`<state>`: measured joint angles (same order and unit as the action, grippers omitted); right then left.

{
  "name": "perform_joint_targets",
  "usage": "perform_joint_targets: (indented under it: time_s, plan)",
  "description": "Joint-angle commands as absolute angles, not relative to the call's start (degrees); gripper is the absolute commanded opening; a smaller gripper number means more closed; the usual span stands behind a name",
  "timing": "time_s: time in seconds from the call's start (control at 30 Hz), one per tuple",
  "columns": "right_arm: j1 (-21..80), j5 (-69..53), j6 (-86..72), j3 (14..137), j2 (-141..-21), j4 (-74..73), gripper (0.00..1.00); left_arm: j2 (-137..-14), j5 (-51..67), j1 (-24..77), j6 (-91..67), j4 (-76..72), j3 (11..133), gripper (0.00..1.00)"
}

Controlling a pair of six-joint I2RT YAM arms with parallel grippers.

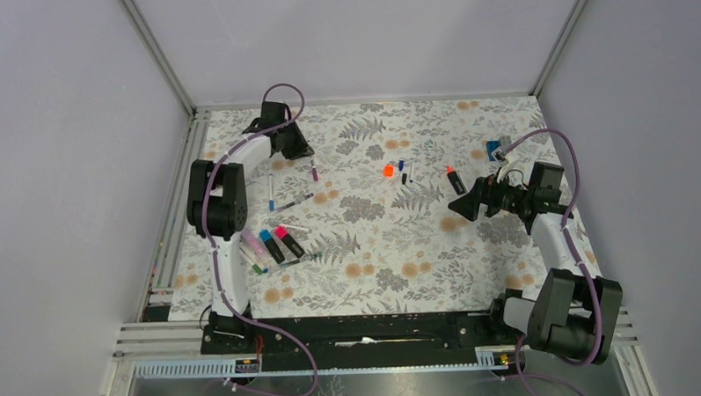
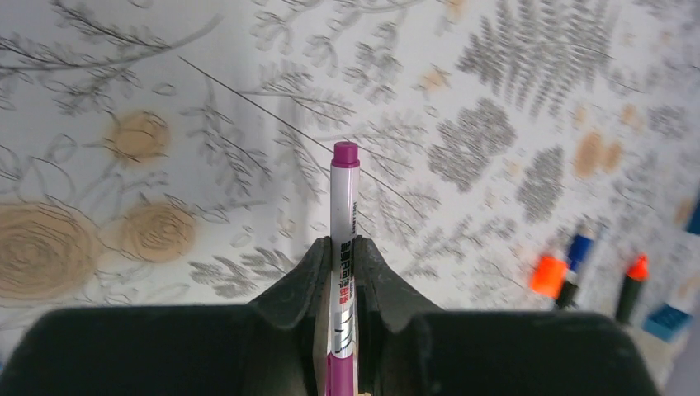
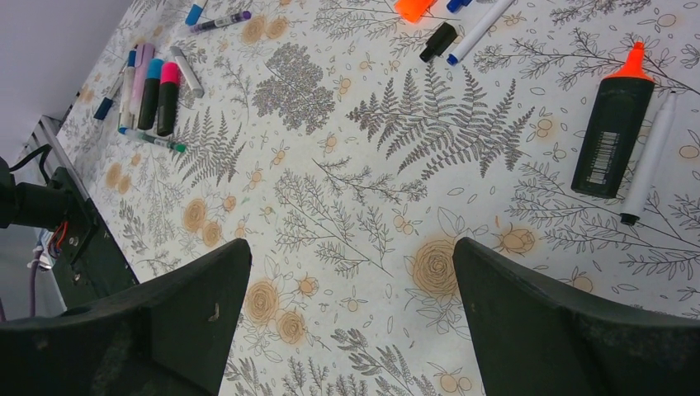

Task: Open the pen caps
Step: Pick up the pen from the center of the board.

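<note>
Clamped on a magenta pen (image 2: 344, 198) at left gripper (image 2: 342, 246). Spread wide at right gripper (image 3: 351, 268), over the table (image 3: 330, 157).

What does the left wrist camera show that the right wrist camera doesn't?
Only the left wrist view shows the left gripper shut on a purple pen, which sticks out past its fingers. Only the right wrist view shows the right gripper, open and empty, and a bunch of capped markers lying side by side. Both show the flowered table cover, the loose orange cap and the black marker with a bare orange tip.
</note>
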<state>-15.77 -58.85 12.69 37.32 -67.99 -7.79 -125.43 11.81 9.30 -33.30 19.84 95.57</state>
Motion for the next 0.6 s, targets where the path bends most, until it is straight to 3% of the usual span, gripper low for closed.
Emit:
perform_joint_targets:
  time_s: [0.0,0.33,0.57]
  plan:
    - [-16.05,-61.72,14.12,39.16,-67.06,-8.01,1.00,-115.22,23.06,9.32,-36.21,6.26,89.24,0.00]
    - [-16.00,-71.39,11.44,39.55,-67.14,-6.36,1.00,-100.00,37.66,16.34,-49.41,-30.21,64.05,0.00]
    - [-14.82,-80.69,-7.12,41.84,-67.24,3.78,1.00,-95.70,31.86,28.83,-59.29,-54.45,52.44,0.00]
